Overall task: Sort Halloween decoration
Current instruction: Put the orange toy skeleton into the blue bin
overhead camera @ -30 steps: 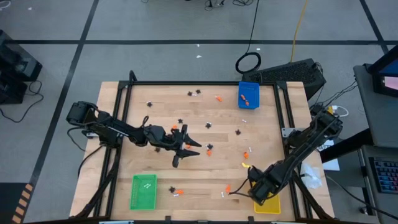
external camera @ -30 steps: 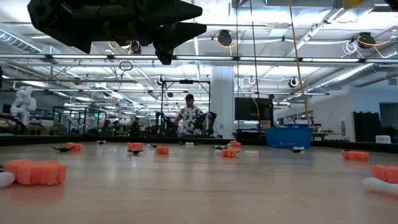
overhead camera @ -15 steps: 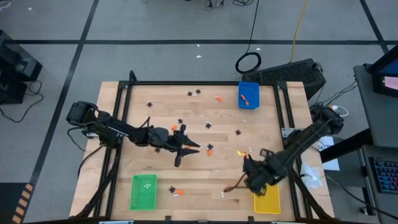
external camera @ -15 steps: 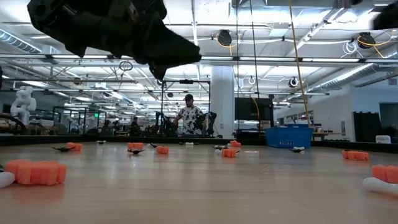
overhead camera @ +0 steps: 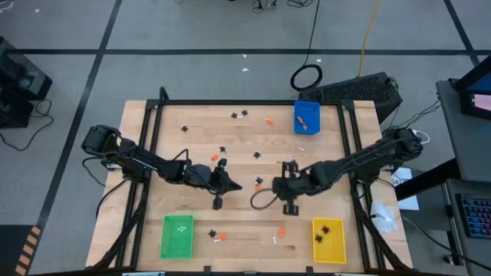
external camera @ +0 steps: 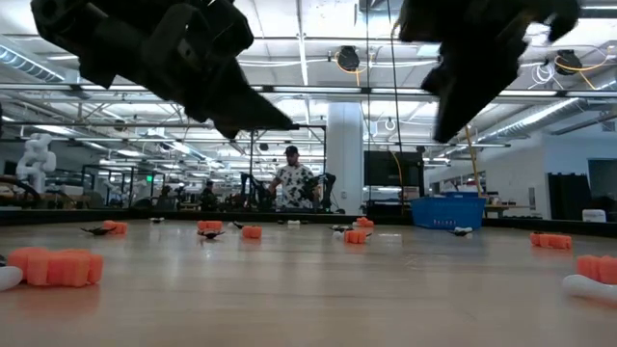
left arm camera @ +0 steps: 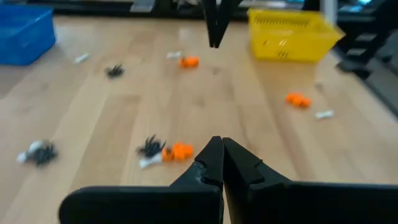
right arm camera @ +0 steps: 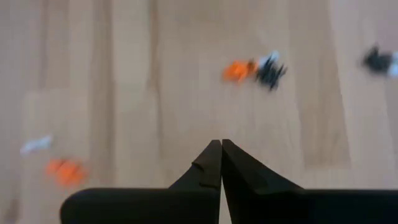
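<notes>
While both arms hang over the middle of the table (overhead camera: 337,153), the left gripper (overhead camera: 228,186) has its two fingers pressed together with nothing between them, and the right gripper (overhead camera: 288,188) is pinched together and empty too. Tiny orange lumps (left arm camera: 180,151), black spiders (left arm camera: 150,147) and white bones (left arm camera: 324,114) lie scattered across the wood, with one little heap between the two grippers, near the centre of the high view
</notes>
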Robot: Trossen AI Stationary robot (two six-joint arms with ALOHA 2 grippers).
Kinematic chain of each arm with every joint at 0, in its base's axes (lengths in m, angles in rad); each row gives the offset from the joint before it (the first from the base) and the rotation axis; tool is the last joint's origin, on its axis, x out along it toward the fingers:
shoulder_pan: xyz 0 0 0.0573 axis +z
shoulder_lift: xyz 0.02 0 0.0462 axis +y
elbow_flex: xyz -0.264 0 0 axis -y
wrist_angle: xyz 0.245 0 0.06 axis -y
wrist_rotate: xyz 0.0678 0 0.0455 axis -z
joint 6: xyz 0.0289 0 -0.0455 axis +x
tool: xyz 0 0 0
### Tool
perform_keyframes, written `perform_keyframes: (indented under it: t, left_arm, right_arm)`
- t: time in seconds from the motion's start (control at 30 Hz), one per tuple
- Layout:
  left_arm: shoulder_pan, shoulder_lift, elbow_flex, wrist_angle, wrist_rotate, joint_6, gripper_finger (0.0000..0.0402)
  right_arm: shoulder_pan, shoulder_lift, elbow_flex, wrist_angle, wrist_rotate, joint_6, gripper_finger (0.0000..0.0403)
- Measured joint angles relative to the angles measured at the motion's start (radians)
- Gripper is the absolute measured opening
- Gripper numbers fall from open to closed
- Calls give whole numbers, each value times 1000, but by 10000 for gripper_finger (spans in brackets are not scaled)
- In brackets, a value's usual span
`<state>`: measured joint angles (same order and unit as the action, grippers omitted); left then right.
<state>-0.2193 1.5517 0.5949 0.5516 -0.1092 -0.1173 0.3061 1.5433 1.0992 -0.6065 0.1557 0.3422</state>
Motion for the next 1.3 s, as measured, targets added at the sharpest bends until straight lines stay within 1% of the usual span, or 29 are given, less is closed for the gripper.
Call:
perform_keyframes:
  t: [0.13, 0.27, 0.37, 0.47, 0.57, 0.63, 0.73, 0.9, 1.1, 1.2, 1.3]
  left_arm:
    - [-40, 0, 0, -48, -102, -6, 1]
    - [-67, 0, 0, -42, -112, -8, 1]
    - [-80, 0, 0, -40, -113, -8, 1]
    - [-86, 0, 0, -39, -136, -30, 1]
    - [-85, 0, -16, -35, -177, -73, 1]
    - [-85, 0, -31, -38, -206, -110, 1]
    - [-85, 0, -42, -39, -226, -140, 1]
    - [-90, 0, -43, -37, -243, -139, 1]
    - [-90, 0, -43, -46, -244, -139, 1]
    - [-90, 0, -43, -46, -244, -139, 1]
    - [-90, 0, -43, -47, -244, -139, 2]
  right_arm:
    - [-53, 0, -120, 256, 7, -46, 2]
    - [-77, 0, -223, 506, 0, -57, 16]
    - [-84, 0, -269, 587, 9, -17, 46]
    - [-86, 10, -282, 613, 63, 84, 86]
    - [-62, 45, -282, 654, 137, 195, 124]
    - [-42, 87, -272, 670, 165, 261, 141]
    - [-22, 165, -246, 662, 212, 333, 155]
    - [-14, 262, -184, 660, 289, 381, 160]
    - [-14, 340, -117, 616, 289, 428, 155]
    - [-17, 370, -94, 571, 299, 453, 143]
    - [-17, 386, -92, 566, 315, 454, 119]
